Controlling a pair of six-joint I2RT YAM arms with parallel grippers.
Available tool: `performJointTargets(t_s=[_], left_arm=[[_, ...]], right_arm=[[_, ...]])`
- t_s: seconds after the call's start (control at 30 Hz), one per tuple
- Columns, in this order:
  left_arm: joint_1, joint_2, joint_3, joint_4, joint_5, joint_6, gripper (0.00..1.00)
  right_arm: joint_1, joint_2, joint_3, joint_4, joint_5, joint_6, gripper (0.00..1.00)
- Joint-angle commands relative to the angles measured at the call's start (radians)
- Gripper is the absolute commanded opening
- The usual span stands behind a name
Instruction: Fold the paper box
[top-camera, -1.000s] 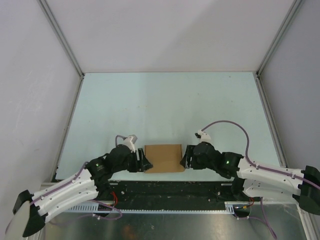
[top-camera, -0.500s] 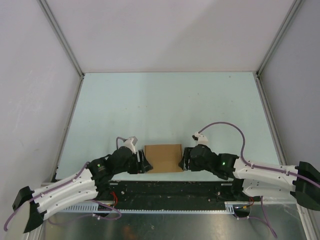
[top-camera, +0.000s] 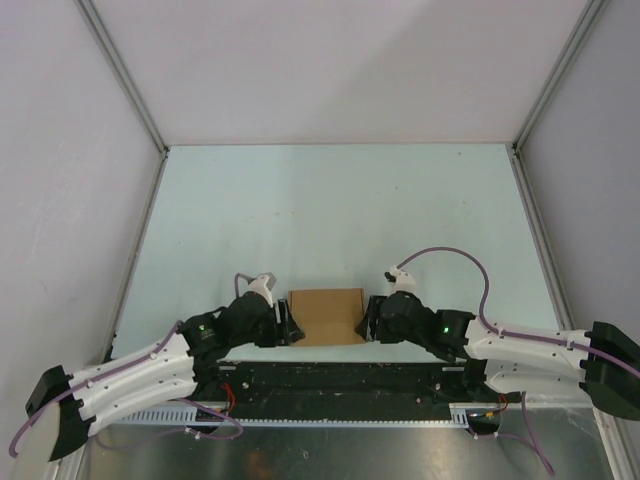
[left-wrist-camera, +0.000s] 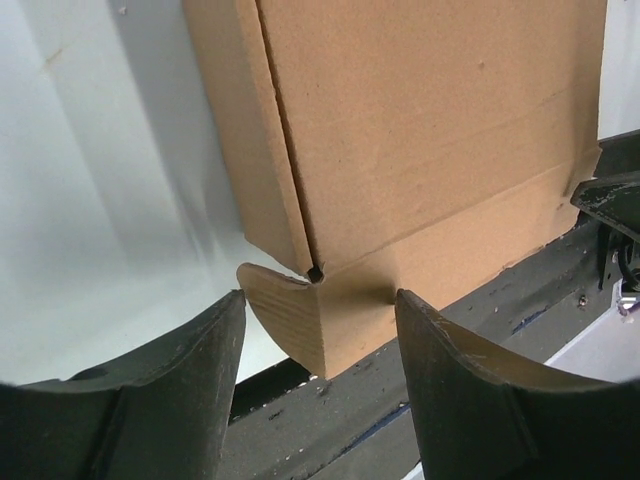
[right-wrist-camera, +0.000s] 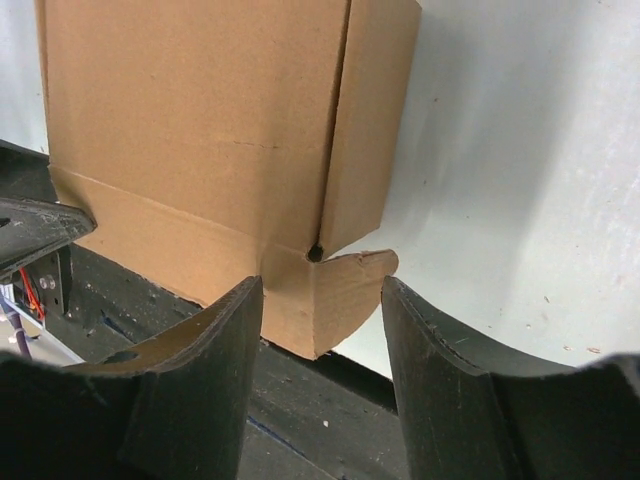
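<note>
Left claw (left-wrist-camera: 318, 318): spread and empty, jaws either side of the near left corner of the paper box (left-wrist-camera: 430, 130).
Right claw (right-wrist-camera: 322, 290): spread too, nothing pinched, straddling the box's near right corner.
Corner ear (left-wrist-camera: 285, 308): a small rounded tab juts out at that left corner; its twin sits at the right one.
Box position: lid down, between both claws, on the counter (top-camera: 330, 220) beside the black rail (top-camera: 330, 380).
Doing it well: I'd press both sides in together and evenly, so the box doesn't skew or slip toward the rail.
</note>
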Motion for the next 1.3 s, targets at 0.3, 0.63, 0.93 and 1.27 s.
performJointTargets(t_s=[0.3,0.63,0.93,1.27], left_arm=[[-0.012,0.033,0.069,0.012,-0.041,0.021,0.63],[-0.017,0.048,0.085,0.034,-0.028,0.016,0.61],[-0.019,0.047,0.08,0.064,-0.017,0.009,0.53],[-0.023,0.067,0.075,0.089,-0.009,0.012,0.48]], right_arm=[[0.005,0.03,-0.007,0.076,0.004,0.013,0.53],[0.005,0.03,-0.007,0.098,-0.014,0.022,0.46],[0.005,0.017,-0.007,0.099,-0.017,0.029,0.4],[0.005,0.017,-0.007,0.099,-0.019,0.034,0.38]])
